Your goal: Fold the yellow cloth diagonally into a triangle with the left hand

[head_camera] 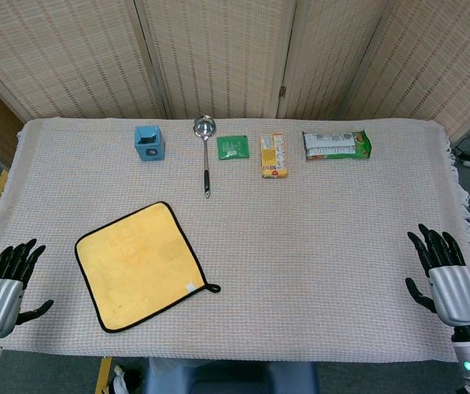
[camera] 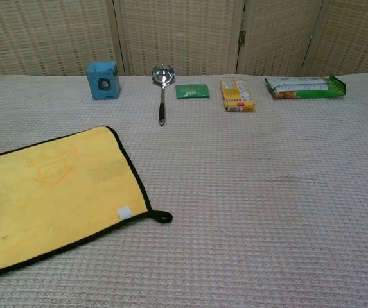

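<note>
Square yellow microfibre cloth w/ black piped edge [head_camera: 140,266] lies flat and unfolded on the left-front part of the table, turned a bit so its corners point off-axis. Small black hanging loop [head_camera: 212,288] sticks out at the corner nearest table centre, w/ a white tag just inside it. Looks thin, soft, light; prob. limp, will drape and may drag on the textured pale woven tablecloth [head_camera: 325,246] rather than slide clean. Best grip, I'd say: pinch one corner at the piping and carry it over to the opposite corner; the corner nearest the left hand [head_camera: 6,281] seems the easy reach.

Left hand hovers just off the cloth's left corner, fingers spread, holding nothing. Right hand [head_camera: 448,275] well apart at the right table edge, also spread and empty. Neither shows in chest view.

Far row, well clear: blue cube-shaped box [head_camera: 148,142], metal ladle w/ dark handle [head_camera: 205,152], green sachet [head_camera: 233,147], yellow snack pack [head_camera: 273,155], green-white wrapped packet [head_camera: 336,144].
</note>
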Robot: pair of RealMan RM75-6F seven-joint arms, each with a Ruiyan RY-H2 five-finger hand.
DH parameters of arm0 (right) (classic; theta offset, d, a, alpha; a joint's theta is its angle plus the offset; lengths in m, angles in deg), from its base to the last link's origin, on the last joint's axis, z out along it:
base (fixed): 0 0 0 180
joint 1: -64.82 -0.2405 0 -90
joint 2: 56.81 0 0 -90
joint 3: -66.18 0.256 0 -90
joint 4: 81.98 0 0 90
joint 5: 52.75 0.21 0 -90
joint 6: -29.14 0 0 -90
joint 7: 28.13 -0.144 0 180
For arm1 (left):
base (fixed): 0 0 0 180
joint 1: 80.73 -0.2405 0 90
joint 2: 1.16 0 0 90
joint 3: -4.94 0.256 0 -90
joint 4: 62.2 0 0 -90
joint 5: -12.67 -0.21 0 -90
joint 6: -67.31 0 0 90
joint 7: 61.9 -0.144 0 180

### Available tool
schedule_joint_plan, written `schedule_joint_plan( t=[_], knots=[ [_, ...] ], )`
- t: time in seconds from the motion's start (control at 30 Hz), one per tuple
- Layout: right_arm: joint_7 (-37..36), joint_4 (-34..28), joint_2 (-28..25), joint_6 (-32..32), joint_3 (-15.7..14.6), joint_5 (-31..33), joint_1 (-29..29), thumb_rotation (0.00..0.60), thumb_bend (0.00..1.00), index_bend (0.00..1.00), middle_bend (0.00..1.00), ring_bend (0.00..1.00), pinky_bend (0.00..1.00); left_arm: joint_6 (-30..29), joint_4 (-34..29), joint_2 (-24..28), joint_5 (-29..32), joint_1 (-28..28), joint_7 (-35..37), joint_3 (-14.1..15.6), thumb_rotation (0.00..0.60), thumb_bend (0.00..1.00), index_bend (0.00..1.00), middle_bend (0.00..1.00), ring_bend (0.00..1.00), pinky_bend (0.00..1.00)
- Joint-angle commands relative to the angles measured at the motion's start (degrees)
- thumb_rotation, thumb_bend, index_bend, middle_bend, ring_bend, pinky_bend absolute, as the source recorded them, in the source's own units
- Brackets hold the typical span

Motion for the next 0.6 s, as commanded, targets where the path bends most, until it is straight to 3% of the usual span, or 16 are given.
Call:
schedule_joint_plan(
  t=[0.03,0.27,0.37,0.4,0.47,0.5,0.53,0.6],
  knots=[
    [-0.1,0.1,0.0,0.0,-0.1,-0.2,0.0,0.6,0.41,0.0,0.0,0.0,0.0,0.1,-0.1,0.1,-0.3,0.1,0.3,0.2,0.6,0.19,0.04,0.06,0.03,0.07],
    [-1.6,-0.2,-0.8,1.8,-0.9,-2.0,0.8,0.6,0.41,0.0,0.0,0.0,0.0,-0.3,-0.3,-0.6,-1.9,0.6,0.7,0.4,0.6,0.19,0.04,0.06,0.04,0.11],
    [-2.1,-0.2,-1.0,2.8,-1.3,-2.9,1.4,0.6,0.41,0.0,0.0,0.0,0.0,1.1,-0.1,-0.5,-3.3,2.2,2.0,0.6,0.6,0.19,0.05,0.13,0.13,0.21],
    [-2.4,-0.3,-1.1,3.1,-1.5,-3.2,1.5,0.6,0.41,0.0,0.0,0.0,0.0,2.1,-0.5,-0.2,-3.6,3.0,1.6,0.5,0.6,0.19,0.06,0.21,0.22,0.3],
    [-3.0,-0.4,-1.3,3.9,-1.7,-4.3,1.7,0.6,0.41,0.0,0.0,0.0,0.0,4.6,-1.3,0.4,-4.4,5.4,1.6,-0.1,0.6,0.19,0.11,0.48,0.52,0.57],
    [-2.9,-0.5,-1.3,4.3,-1.7,-4.7,1.7,0.6,0.41,0.0,0.0,0.0,0.0,6.8,-2.4,1.0,-4.1,6.6,3.3,-0.1,0.6,0.19,0.18,0.69,0.74,0.76],
    [-2.7,-0.5,-1.2,5.0,-1.6,-5.3,1.8,0.6,0.41,0.0,0.0,0.0,0.0,9.4,-3.7,1.5,-3.5,8.4,6.8,-0.5,0.6,0.2,0.24,0.83,0.88,0.88],
    [-2.2,-0.4,-0.9,5.8,-1.6,-6.2,1.9,0.6,0.41,0.0,0.0,0.0,0.0,14.0,-5.7,2.4,-1.4,10.9,12.5,-1.1,0.6,0.21,0.34,0.97,0.99,0.98]
  ],
)
